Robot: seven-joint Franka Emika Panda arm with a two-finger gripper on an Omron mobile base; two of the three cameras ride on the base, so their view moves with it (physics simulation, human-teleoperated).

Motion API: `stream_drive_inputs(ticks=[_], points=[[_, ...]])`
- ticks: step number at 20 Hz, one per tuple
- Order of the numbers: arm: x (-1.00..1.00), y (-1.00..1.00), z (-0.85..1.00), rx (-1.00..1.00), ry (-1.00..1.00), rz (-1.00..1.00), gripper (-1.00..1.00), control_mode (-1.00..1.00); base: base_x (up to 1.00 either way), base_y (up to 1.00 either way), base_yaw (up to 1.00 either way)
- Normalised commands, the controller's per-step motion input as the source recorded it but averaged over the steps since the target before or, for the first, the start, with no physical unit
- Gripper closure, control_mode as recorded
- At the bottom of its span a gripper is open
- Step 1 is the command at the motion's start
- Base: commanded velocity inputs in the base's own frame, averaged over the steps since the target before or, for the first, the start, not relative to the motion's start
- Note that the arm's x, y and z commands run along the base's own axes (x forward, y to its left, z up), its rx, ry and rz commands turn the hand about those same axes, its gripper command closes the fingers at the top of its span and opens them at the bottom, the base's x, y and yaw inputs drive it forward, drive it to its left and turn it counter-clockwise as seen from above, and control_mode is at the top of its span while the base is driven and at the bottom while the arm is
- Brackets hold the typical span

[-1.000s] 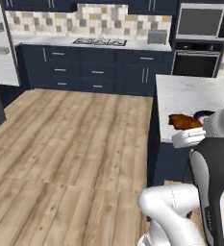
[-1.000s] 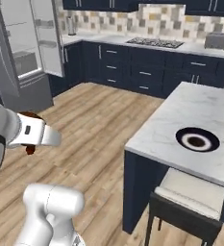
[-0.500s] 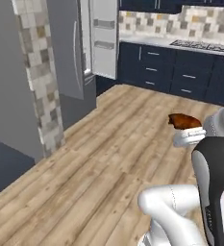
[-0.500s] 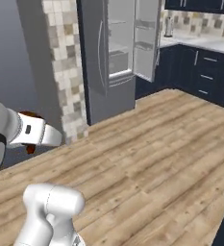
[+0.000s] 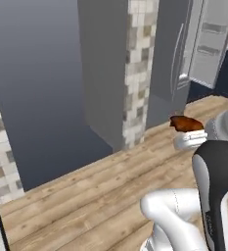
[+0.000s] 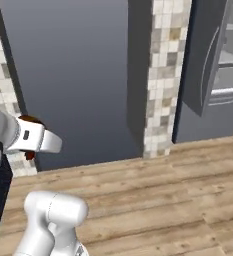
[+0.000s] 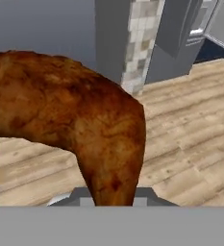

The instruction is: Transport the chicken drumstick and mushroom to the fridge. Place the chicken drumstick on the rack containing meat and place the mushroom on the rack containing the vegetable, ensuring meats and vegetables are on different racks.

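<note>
Sideways, chicken drumstick [image 7: 75, 120] across end effector [image 5: 186, 135]

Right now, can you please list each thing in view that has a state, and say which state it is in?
Browned roasted chicken drumstick: held in the claw, off the floor, carried.
Robot's white claw: shut on the chicken drumstick.
Tall grey metal fridge: one door stands open.
Open grey fridge door with shelves: swung outward.

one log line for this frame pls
phase: transit to fridge | end effector: shut on drumstick | fridge door: open | mushroom: not seen | placed: not yet
</note>
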Motion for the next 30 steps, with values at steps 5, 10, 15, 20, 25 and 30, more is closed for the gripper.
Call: stream_drive_inputs(ticks=[5, 10, 15, 20, 25, 30], points=[[0.0, 0.0, 0.0, 0.0, 0.0, 0.0, 1.0, 1.0, 0.73, -0.07, 0.69], [0.0, 0.0, 0.0, 0.0, 0.0, 0.0, 1.0, 1.0, 0.44, -0.87, 0.49], [0.0, 0.0, 0.0, 0.0, 0.0, 0.0, 1.0, 1.0, 0.18, -1.0, 0.33], [0.0, 0.0, 0.0, 0.0, 0.0, 0.0, 1.0, 1.0, 0.0, -1.0, 0.2], [0.0, 0.0, 0.0, 0.0, 0.0, 0.0, 1.0, 1.0, 0.0, -1.0, 0.19], [0.0, 0.0, 0.0, 0.0, 0.0, 0.0, 1.0, 1.0, -0.27, -1.0, 0.11]])
